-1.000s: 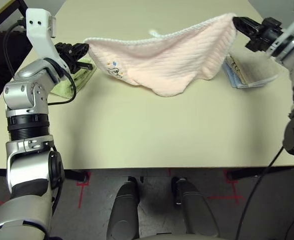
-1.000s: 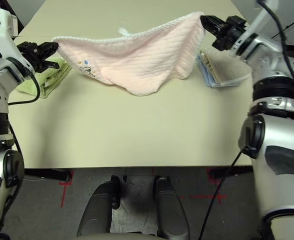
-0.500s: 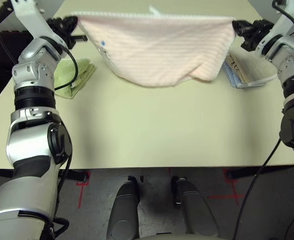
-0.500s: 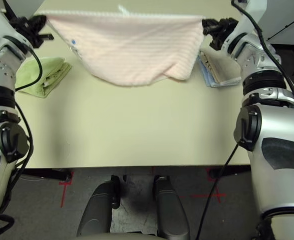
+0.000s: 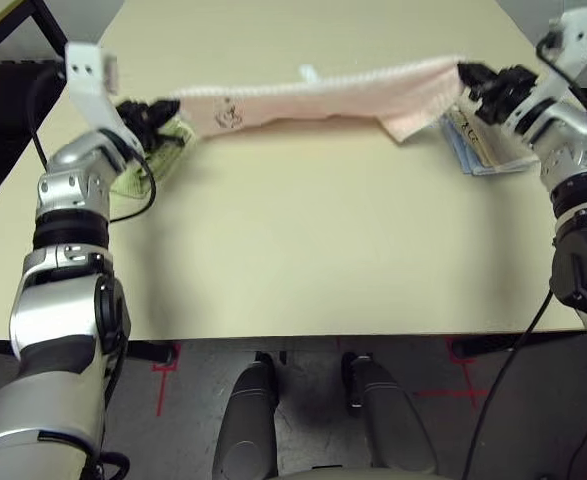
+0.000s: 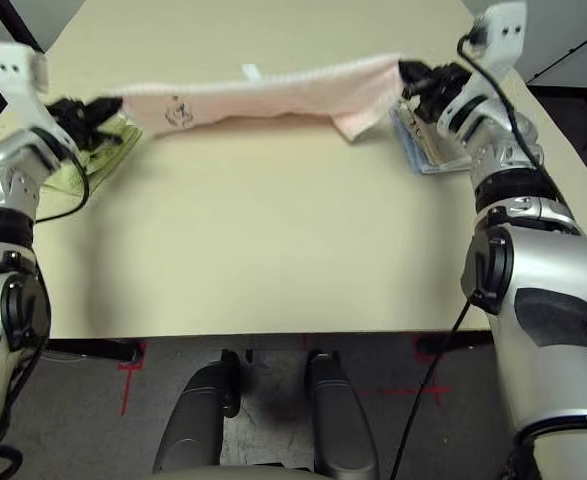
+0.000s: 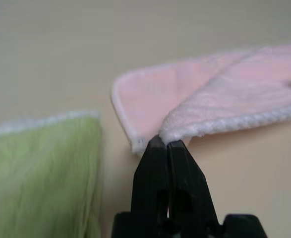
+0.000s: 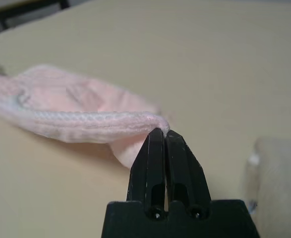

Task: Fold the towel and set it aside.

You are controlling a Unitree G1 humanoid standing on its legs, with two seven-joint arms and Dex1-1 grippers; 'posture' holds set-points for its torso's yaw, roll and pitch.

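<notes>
Swung back and flattened since a second ago, the pink towel [image 5: 323, 102] spans the upper middle of the frame, a corner clamped in each tool, left [image 7: 167, 144] and right [image 8: 165, 133] (a fold over the surface [image 5: 323, 250] looks likely next).

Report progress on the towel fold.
Looks done: both top corners of the pink towel are gripped, one by the left gripper, one by the right gripper, with the edge stretched between them.
In hand: the towel, held spread over the table, printed drawing showing.
Left: probably laying it down, finishing the fold, then setting it aside; it is not yet a folded stack like the green towel.
</notes>
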